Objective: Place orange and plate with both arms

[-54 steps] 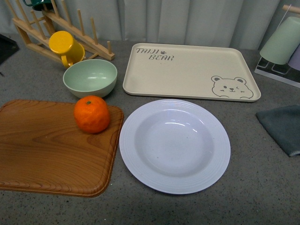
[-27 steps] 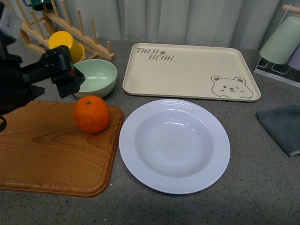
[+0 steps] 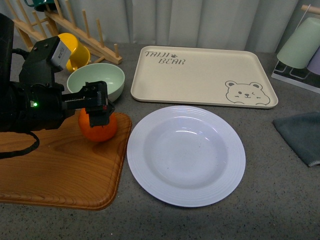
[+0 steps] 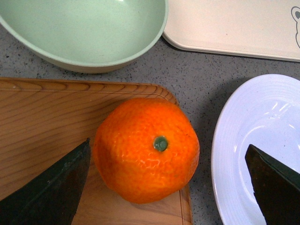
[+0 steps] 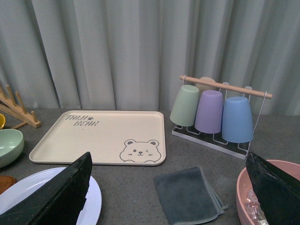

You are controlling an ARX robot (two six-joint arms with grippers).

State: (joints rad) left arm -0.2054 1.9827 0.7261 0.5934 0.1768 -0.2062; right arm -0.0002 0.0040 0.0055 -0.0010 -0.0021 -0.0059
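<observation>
A large round white deep plate [image 3: 137, 156] with a ridged rim is lying flat and empty on the grey speckled bench [image 3: 270, 205]. Just left of the plate, a round bright orange citrus fruit [image 4: 146, 150] is sitting stem mark up on the back right corner of a brown wooden tray [image 3: 55, 165]. The tray's rounded edge is running just beside the plate's rim, and whether they are touching cannot be told. The black left gripper [image 4: 167, 145] is hanging over the orange with its fingers [image 4: 51, 187] spread wide apart. One is standing on the side of the orange away from the plate, close to the skin, though contact cannot be told. The other is hanging over the plate's left rim, clear of the fruit. A pale green round bowl [image 3: 112, 92] is resting behind and left of the plate, beyond the orange. A beige rectangular tray with a bear drawing [image 3: 200, 75] is lying just behind the plate. Farther back and left of the plate, a yellow mug [image 3: 75, 50] is leaning on a wooden peg rack [image 3: 95, 37]. A dark grey cloth [image 3: 300, 135] is lying well to the right of the plate. The right gripper [image 5: 167, 157], showing only in its own wrist view, is hovering off to the plate's right, its fingers wide apart and gripping nothing.
</observation>
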